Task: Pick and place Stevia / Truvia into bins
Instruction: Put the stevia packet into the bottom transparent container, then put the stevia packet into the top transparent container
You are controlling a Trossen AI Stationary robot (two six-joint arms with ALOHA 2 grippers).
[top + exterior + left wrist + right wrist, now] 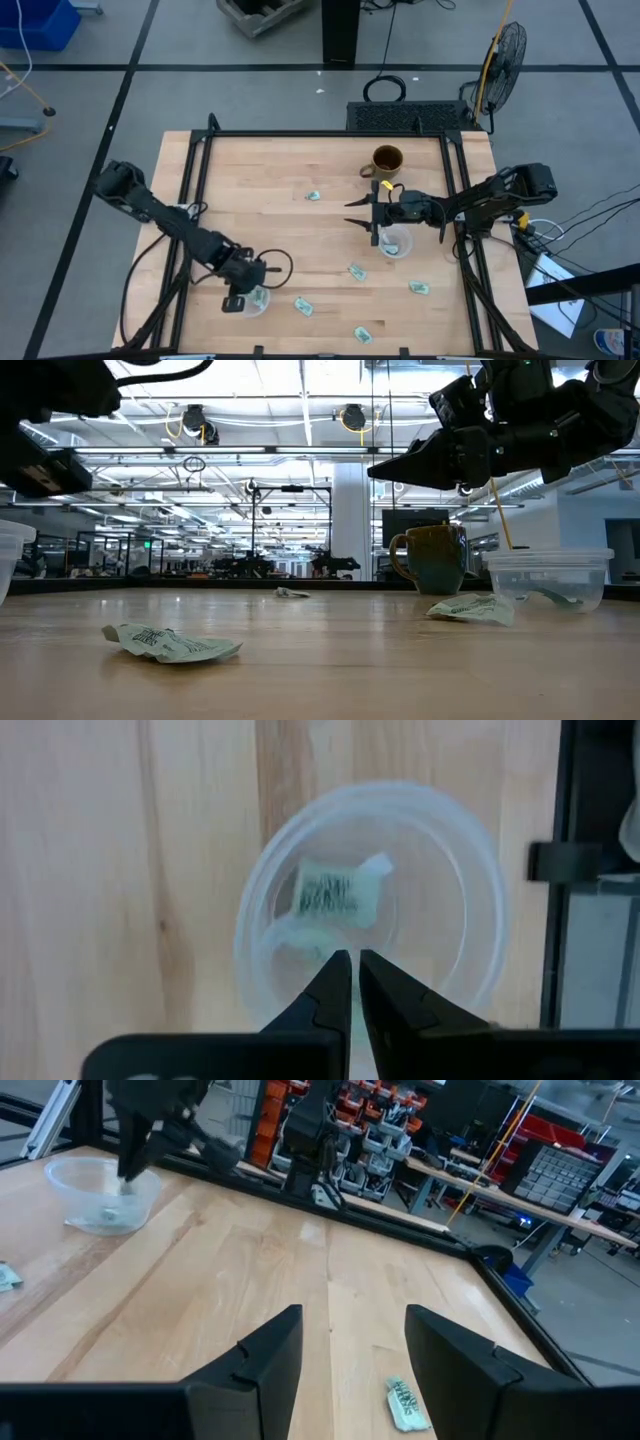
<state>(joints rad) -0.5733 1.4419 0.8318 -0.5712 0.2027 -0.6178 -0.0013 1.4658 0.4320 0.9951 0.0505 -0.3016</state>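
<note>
Closest to you, your left gripper (355, 982) hangs pressed together over the front-left cup (368, 910) holding more than one packet (330, 892); descending risks tipping it, while your right gripper (362, 214) waits spread mid-table.

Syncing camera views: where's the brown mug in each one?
High view: brown mug at the table's back, right of centre, behind the right gripper.
Low view: right of centre, beside the clear cup.
Left wrist view: not in it.
Right wrist view: not in it.
Shared landmark: that cup.
</note>
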